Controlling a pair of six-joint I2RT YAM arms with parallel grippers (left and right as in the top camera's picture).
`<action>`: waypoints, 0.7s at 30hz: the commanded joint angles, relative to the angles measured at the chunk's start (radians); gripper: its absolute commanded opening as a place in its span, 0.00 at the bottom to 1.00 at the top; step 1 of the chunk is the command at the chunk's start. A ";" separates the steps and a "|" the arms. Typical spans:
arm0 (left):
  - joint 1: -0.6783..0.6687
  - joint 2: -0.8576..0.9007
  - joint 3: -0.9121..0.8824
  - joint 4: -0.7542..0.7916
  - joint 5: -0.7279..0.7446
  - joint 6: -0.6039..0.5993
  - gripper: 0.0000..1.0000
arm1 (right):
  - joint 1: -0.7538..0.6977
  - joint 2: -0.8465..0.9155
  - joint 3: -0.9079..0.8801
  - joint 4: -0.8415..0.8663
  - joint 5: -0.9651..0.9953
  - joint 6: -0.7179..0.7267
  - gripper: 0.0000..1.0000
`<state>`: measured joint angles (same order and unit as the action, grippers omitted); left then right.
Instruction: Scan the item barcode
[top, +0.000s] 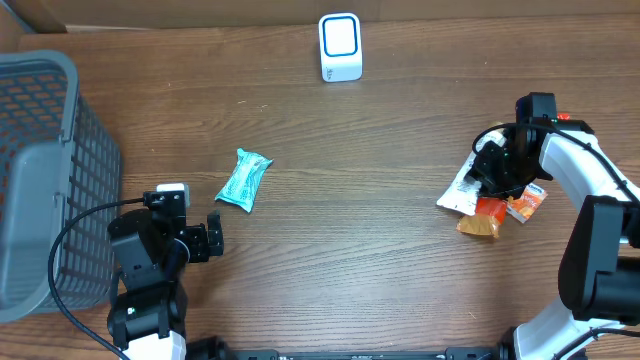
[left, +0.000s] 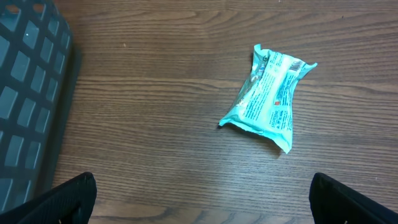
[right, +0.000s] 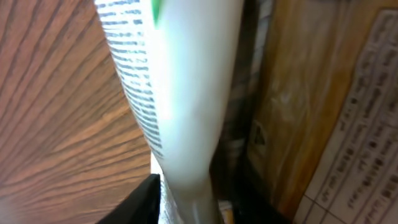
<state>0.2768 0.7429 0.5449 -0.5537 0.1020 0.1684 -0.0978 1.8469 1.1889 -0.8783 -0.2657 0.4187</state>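
Note:
A white packet (top: 455, 195) with printed text lies at the right of the table, partly under my right gripper (top: 497, 165). In the right wrist view this white packet (right: 180, 93) stands edge-on between the fingers of my right gripper (right: 194, 205). The left finger (right: 140, 202) is against it, and a dark gap shows on the other side. A teal packet (top: 244, 180) lies left of centre, ahead of my left gripper (top: 210, 238). My left gripper (left: 205, 205) is wide open and empty, and the teal packet (left: 268, 96) is well clear of it. The white scanner (top: 340, 47) stands at the back centre.
A grey mesh basket (top: 40, 180) fills the far left, and its wall (left: 31, 93) is close beside my left gripper. A small orange packet lies near the white one. A brown packet with a white label (right: 305, 112) lies right beside it.

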 joint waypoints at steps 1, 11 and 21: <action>0.005 0.002 -0.002 0.004 0.014 0.019 1.00 | -0.005 -0.021 -0.004 -0.002 0.042 -0.003 0.52; 0.005 0.002 -0.002 0.003 0.014 0.019 1.00 | -0.038 -0.060 0.240 -0.215 0.048 -0.034 0.67; 0.005 0.002 -0.002 0.003 0.014 0.019 1.00 | 0.101 -0.170 0.395 -0.343 0.043 -0.079 0.72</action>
<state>0.2768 0.7429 0.5449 -0.5537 0.1017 0.1684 -0.0517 1.7031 1.5707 -1.2121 -0.2218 0.3588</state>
